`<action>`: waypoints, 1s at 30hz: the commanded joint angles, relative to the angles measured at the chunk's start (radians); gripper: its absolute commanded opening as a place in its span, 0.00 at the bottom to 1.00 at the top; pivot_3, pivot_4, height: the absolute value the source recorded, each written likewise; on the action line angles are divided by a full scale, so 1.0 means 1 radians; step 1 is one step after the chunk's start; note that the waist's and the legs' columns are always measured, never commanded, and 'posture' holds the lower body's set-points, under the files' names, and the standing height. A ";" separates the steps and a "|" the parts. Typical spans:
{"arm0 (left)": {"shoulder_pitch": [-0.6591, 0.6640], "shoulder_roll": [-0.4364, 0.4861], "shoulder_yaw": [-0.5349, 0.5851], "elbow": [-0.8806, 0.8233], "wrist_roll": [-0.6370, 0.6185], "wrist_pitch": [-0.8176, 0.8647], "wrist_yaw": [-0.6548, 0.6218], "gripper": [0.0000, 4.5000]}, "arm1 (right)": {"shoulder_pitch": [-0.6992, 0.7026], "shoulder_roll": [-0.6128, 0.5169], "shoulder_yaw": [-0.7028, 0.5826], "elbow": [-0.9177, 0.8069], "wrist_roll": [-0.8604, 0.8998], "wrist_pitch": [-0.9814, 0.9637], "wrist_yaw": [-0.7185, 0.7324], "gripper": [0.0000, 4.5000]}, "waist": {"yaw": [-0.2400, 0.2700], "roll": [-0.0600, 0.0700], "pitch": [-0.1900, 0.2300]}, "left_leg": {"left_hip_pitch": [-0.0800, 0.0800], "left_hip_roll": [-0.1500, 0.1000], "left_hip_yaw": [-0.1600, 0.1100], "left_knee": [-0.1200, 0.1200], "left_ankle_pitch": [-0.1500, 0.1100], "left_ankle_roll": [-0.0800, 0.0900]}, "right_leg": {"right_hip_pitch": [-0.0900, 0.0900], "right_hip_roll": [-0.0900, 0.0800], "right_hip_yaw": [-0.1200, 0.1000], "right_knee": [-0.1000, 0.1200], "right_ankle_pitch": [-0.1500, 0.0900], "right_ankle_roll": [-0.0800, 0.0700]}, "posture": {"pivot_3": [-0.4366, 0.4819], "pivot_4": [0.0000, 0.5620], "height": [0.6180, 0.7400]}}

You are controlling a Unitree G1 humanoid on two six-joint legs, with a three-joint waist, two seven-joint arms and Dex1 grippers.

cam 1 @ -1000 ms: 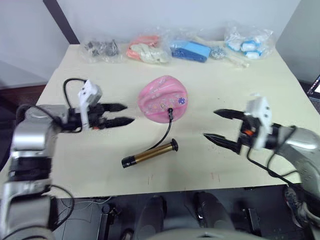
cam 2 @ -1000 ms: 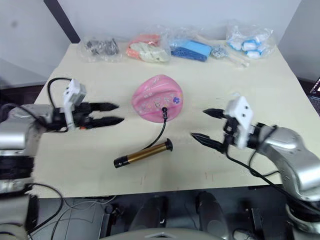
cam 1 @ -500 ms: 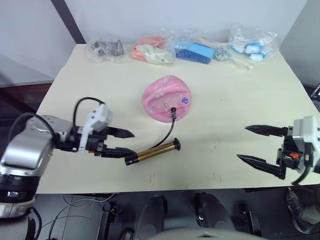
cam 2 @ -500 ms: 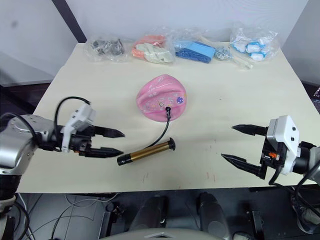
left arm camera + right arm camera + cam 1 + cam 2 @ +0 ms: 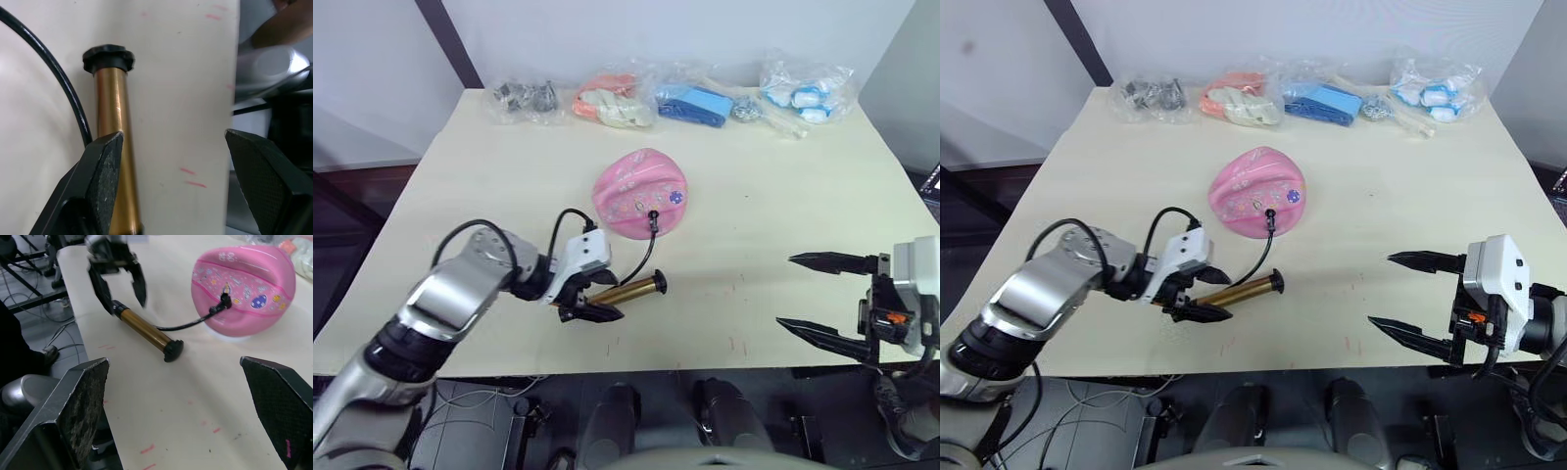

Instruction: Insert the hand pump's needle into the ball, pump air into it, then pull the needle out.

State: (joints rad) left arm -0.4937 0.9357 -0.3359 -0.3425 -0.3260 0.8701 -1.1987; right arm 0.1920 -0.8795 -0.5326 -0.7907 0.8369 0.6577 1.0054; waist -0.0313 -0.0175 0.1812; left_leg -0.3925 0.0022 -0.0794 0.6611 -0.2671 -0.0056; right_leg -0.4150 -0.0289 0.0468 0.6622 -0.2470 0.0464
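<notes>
While earlier apart, left pincer (image 5: pixel 592 297) now astride hand pump (image 5: pixel 628 290) (unclosed).

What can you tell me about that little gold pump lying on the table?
The hand pump lies flat on the cream table, just in front of the pink ball. Its barrel looks like shiny gold-bronze metal, with a black ribbed cap at one end. A thin black hose curves from it up to the flattish ball, where its tip sits in the ball's surface. The left gripper, open, straddles the pump's other end without clearly gripping it; that end is hidden behind the fingers.
</notes>
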 commanded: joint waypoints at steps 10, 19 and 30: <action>-0.135 -0.105 -0.148 0.118 0.126 -0.060 0.015 0.78 | 0.025 -0.032 0.011 -0.066 0.049 0.005 -0.066 1.00 | 0.015 0.000 0.000 | -0.003 0.000 -0.004 0.008 0.000 0.000 | 0.002 0.000 -0.003 0.001 0.001 0.002 | 0.48 0.27 1.00; -0.168 -0.149 -0.210 0.233 0.208 -0.142 -0.003 0.78 | 0.028 -0.043 0.033 -0.072 0.042 0.000 -0.105 1.00 | 0.017 0.000 0.000 | -0.003 0.000 -0.004 0.008 0.000 0.000 | 0.002 0.000 -0.003 0.001 0.001 0.001 | 0.48 0.27 1.00; -0.190 -0.234 -0.276 0.367 0.310 -0.254 -0.029 0.78 | 0.033 -0.056 0.056 -0.077 0.042 0.003 -0.128 1.00 | 0.018 0.000 0.000 | -0.003 -0.001 -0.004 0.008 0.000 0.000 | 0.003 0.000 -0.003 0.001 0.001 0.001 | 0.48 0.27 1.00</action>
State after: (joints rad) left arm -0.6701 0.7072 -0.6027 0.0229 -0.0332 0.6405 -1.2197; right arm 0.2207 -0.9276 -0.4666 -0.8449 0.8765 0.6697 0.8822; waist -0.0134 -0.0174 0.1810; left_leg -0.3953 0.0014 -0.0836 0.6695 -0.2672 -0.0056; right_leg -0.4123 -0.0288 0.0436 0.6635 -0.2457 0.0476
